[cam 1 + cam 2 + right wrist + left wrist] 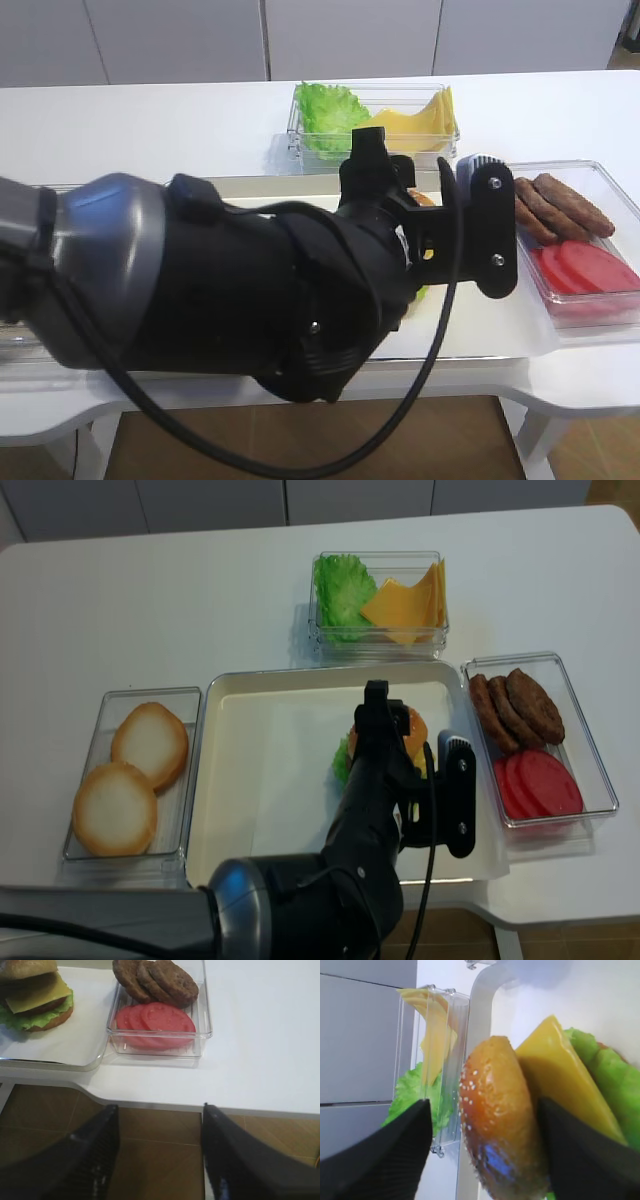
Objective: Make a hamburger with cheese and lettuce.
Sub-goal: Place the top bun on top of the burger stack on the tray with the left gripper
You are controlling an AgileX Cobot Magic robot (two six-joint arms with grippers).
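The hamburger (35, 997) stands on the white tray (270, 780), right of its middle, with a speckled bun (495, 1110) on top. Under the bun lie the cheese (560, 1070), a brown patty and the frilly lettuce (30, 1021). My left gripper (482, 1105) reaches across the tray and straddles the bun top. Its jaws are open: one finger lies by the cheese side, and the other stands clear of the dome with a gap. My right gripper (160, 1110) hangs open over the brown floor, higher than the table's front edge, with nothing between its fingers.
A clear bin (378, 630) at the back holds bunched lettuce and fanned cheese slices. Another bin (590, 770) at the right holds patties and tomato slices. A left bin (110, 700) holds two pale bun halves. The left arm blocks much of the front high view.
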